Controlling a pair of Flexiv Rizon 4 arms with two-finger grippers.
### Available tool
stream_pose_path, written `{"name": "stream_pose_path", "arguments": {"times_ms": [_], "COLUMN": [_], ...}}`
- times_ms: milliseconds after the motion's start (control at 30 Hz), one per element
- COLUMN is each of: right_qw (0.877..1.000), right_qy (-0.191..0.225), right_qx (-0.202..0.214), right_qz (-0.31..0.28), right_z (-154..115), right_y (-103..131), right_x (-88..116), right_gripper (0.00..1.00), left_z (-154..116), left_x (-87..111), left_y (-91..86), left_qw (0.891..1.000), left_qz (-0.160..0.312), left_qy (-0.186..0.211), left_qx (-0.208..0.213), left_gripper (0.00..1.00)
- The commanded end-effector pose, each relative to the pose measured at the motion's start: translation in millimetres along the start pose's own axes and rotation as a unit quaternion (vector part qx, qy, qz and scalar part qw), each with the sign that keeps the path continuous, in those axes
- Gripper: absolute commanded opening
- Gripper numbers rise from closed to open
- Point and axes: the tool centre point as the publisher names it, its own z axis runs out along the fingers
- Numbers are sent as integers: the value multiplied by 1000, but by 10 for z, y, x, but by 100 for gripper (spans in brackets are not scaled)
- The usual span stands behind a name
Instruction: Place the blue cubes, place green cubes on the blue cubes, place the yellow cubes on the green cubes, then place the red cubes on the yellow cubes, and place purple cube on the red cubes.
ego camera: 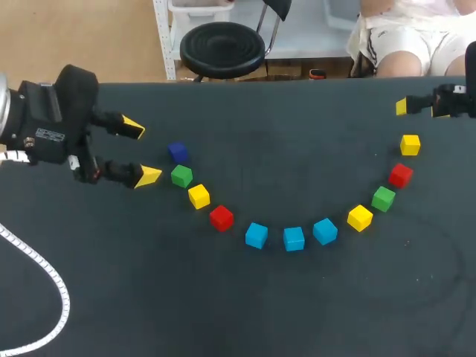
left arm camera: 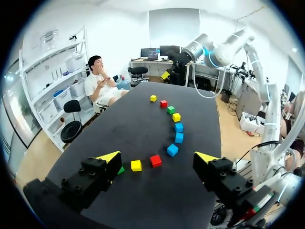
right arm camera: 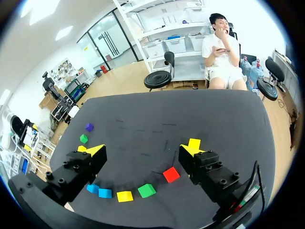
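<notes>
The cubes lie in an arc on the dark table (ego camera: 238,312): purple cube (ego camera: 177,152), green (ego camera: 181,176), yellow (ego camera: 198,196), red (ego camera: 221,218), three blue cubes (ego camera: 294,239) at the arc's middle, then yellow (ego camera: 360,218), green (ego camera: 384,198), red (ego camera: 400,175), yellow (ego camera: 410,144). My left gripper (ego camera: 141,152) is open just left of the purple and green cubes, holding nothing. In the left wrist view the left gripper (left arm camera: 157,156) faces the red cube (left arm camera: 155,161). My right gripper (ego camera: 420,109) hovers open above the far yellow cube. The right gripper (right arm camera: 141,150) holds nothing.
A white corrugated cable (ego camera: 44,282) loops over the table's near left corner. My right arm (left arm camera: 190,50) shows at the far end of the table in the left wrist view. Bare table lies in front of the arc.
</notes>
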Motion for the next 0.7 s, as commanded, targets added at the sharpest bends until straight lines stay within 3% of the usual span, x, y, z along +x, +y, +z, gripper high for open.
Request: {"name": "stream_pose_path", "arguments": {"times_ms": [33,433,600,700], "right_qw": [1000,1000,1000,1000], "right_qy": [0,0,0,0], "right_qx": [0,0,0,0], "right_qz": [0,0,0,0], "right_z": [0,0,0,0], "right_y": [0,0,0,0], "right_x": [0,0,0,0], "right_gripper": [100,100,100,100], "left_z": [13,13,113,154], "left_x": [-17,-17,-91,-120], "left_y": [12,12,-370,-622], "left_qw": [1000,1000,995,991], "left_qz": [-1,-1,81,120], "left_qy": [4,4,57,67], "left_qx": [0,0,-16,0], "left_gripper": [100,100,100,100]}}
